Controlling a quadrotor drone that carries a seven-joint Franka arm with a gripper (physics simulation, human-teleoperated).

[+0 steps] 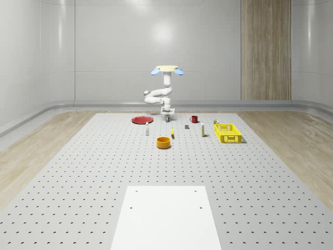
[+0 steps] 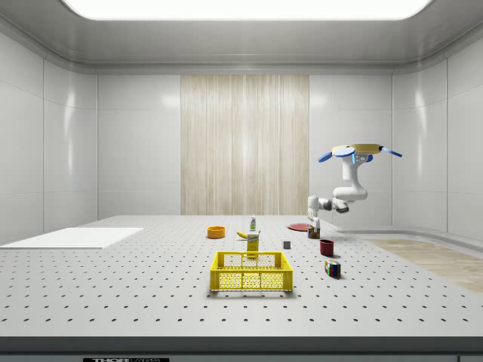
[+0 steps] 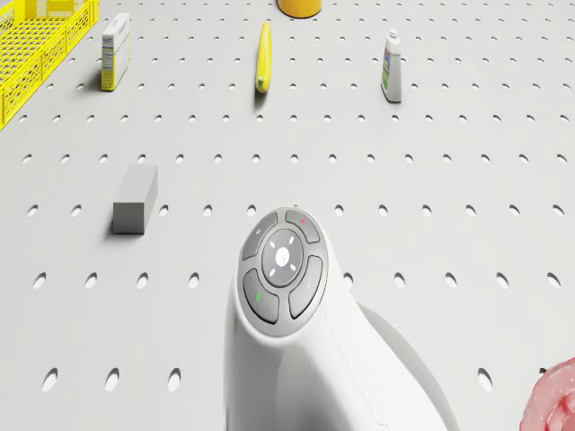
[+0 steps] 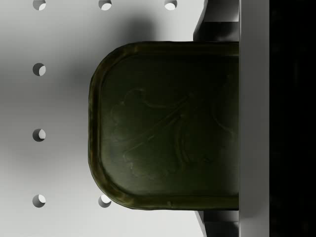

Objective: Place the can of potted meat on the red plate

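One can of potted meat (image 4: 168, 123) directly beneath the pincer (image 1: 167, 117), finger spacing impossible to tell.

- The can of potted meat (image 4: 168, 133) lies close under the camera, its dark olive top facing the lens.
- The top has a raised rim and rounded corners, and a faint embossed pattern of curved lines crosses its middle.
- A grey, straight-edged part of the gripper's body hides one end of the can.
- Small parts of the dark jaws show just past the can's two long sides, next to that grey part.
- The pale grey surface (image 4: 54, 163) spreads beyond the can's rounded end, dotted with a regular grid of round holes.
- A soft shadow falls on the surface around the can's rim.
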